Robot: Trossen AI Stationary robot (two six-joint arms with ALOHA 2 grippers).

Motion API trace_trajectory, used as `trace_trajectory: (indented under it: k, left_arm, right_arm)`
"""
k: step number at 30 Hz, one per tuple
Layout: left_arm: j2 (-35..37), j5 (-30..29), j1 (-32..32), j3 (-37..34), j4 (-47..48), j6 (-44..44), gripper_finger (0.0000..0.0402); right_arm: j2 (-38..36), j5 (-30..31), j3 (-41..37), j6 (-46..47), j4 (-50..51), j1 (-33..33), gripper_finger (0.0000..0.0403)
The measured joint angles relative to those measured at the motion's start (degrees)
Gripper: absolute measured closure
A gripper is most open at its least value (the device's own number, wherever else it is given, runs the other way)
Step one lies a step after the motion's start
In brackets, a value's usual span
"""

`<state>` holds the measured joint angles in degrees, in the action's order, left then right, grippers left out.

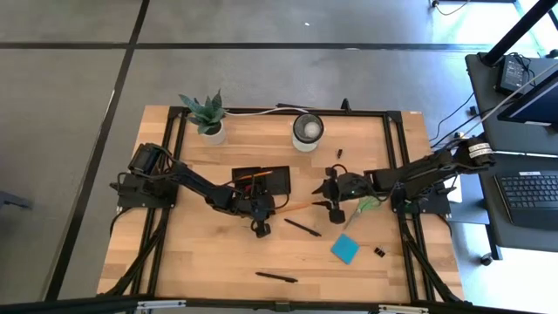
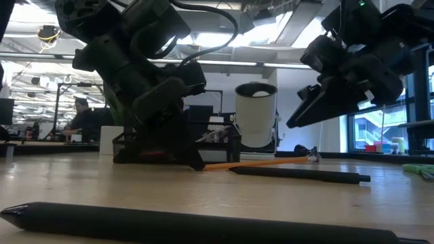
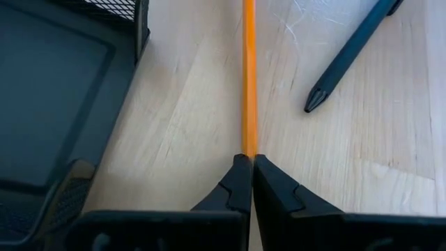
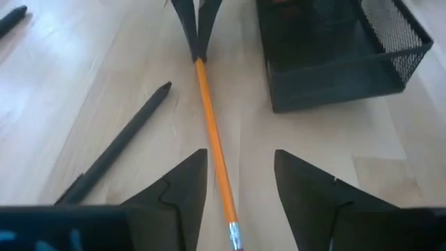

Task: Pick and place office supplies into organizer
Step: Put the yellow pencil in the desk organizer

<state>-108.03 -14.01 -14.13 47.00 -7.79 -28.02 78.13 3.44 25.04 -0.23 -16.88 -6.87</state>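
1. The left gripper (image 3: 245,183) is shut on one end of an orange pencil (image 3: 249,77), which lies flat on the table (image 1: 218,262) just in front of the organizer (image 1: 277,180).
2. The right gripper (image 4: 240,188) hangs over the pencil's other, eraser end with its fingers (image 4: 178,192) apart on either side of the pencil, gripping nothing.
3. The pencil runs between the two grippers, near the middle of the table, beside the front wall of the black mesh organizer.
4. One more pencil (image 1: 254,175) lies inside the organizer.
5. A black pen (image 1: 302,228) lies on the table just toward the front edge from the held pencil, at a slant.
6. A second black pen (image 1: 275,277) lies close to the front edge of the table.
7. A blue pad (image 1: 344,249) sits toward the front right corner, with a small black clip (image 1: 379,252) near it on the right edge side.
8. Green-handled scissors (image 1: 363,208) lie under the right arm, partly hidden.
9. Another small clip (image 1: 339,153) lies behind the right gripper, toward the back edge.
10. A potted plant (image 1: 207,115) stands at the back left; a white cup (image 1: 308,130) stands at the back edge, near the middle.
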Motion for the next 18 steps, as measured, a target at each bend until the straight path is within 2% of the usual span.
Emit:
trace_trajectory:
  k: [8,12,18]
  left_arm:
    - [0.0,0.1,0.0,0.0,0.0,0.1,0.04]
    - [0.0,0.1,0.0,0.0,0.0,0.2,0.04]
    - [0.0,0.2,0.0,0.0,0.0,0.3,0.04]
  right_arm:
    - [0.2,-0.4,-0.8,2.2,3.3,0.0,0.0234]
    - [0.2,-0.2,-3.2,6.6,2.4,0.0,0.0234]
    - [0.2,2.5,-8.6,7.4,-7.9,0.0,0.0234]
